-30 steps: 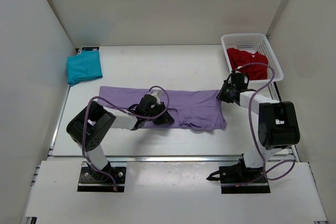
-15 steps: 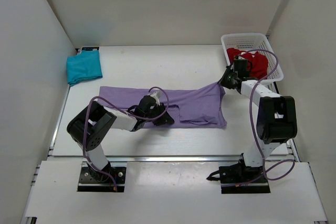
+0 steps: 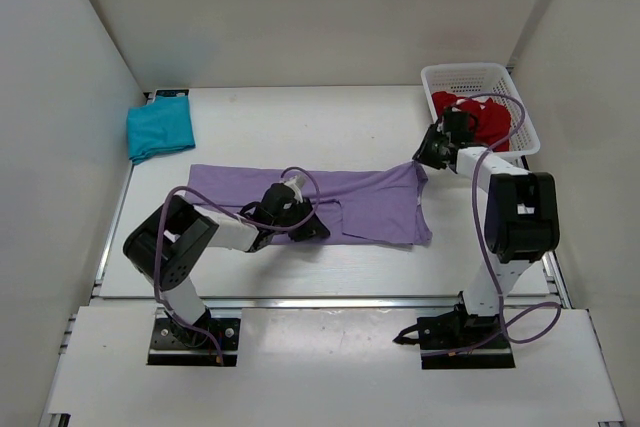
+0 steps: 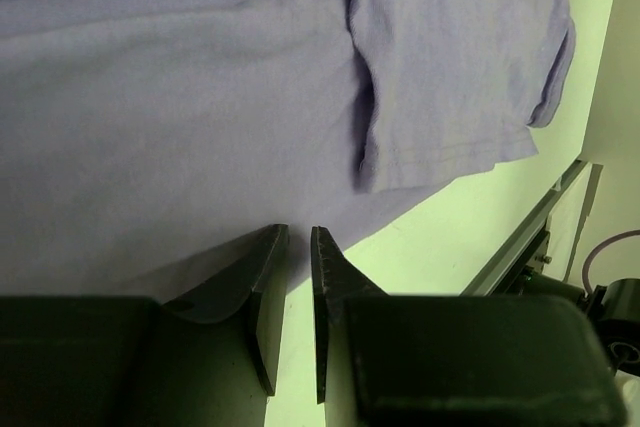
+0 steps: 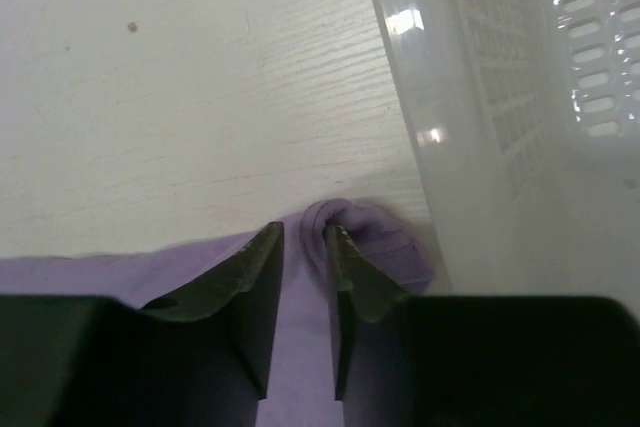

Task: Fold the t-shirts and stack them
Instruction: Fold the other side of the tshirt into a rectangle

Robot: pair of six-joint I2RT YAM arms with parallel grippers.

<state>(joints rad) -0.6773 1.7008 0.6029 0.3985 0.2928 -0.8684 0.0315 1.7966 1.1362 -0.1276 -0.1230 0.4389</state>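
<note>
The lavender t-shirt (image 3: 370, 202) lies spread across the middle of the table. My left gripper (image 3: 312, 227) sits low at its near hem, jaws closed to a narrow slit on the shirt's edge (image 4: 200, 97) in the left wrist view (image 4: 297, 232). My right gripper (image 3: 424, 158) is slightly open around the shirt's far right corner; a bunched fold (image 5: 375, 232) shows at its fingertips (image 5: 305, 232), next to the basket wall. The teal t-shirt (image 3: 160, 129) lies folded at the far left. The red t-shirt (image 3: 487, 119) lies crumpled in the basket.
The white mesh basket (image 3: 470, 71) stands at the far right corner, its wall (image 5: 470, 97) close to my right gripper. White walls enclose the table on three sides. A metal rail (image 4: 520, 247) runs along the near edge.
My right gripper has moved away from me toward the basket with the shirt's corner, pulling the right side taut. My left gripper has hardly moved at the hem.
</note>
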